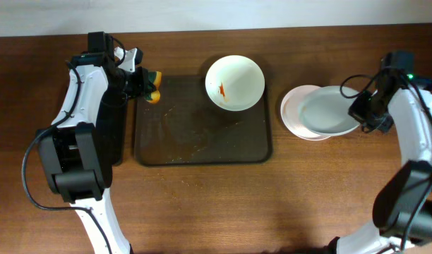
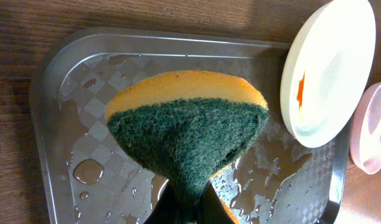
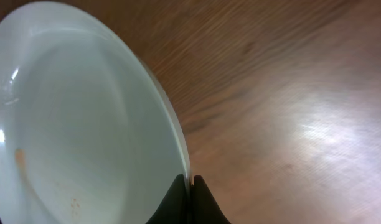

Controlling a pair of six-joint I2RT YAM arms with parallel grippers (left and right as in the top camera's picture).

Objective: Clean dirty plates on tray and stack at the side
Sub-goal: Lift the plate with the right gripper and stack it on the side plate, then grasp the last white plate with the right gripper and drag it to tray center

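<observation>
Both arms are white with black joints. The left arm point(image 1: 78, 99) has a big black block low down and a black cable point(image 1: 27, 173) looping beside it. The right arm point(image 1: 417, 134) has black wires and a tiny green light point(image 1: 409, 76). Its fingers point(image 3: 175, 202) are thin, dark and pointed.

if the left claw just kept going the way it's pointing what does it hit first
Probably the wet tray: the left claw holds a sponge aimed at its bare floor, so the sponge touches first. The smeared plate sits off to the side. Depth is unclear.
</observation>
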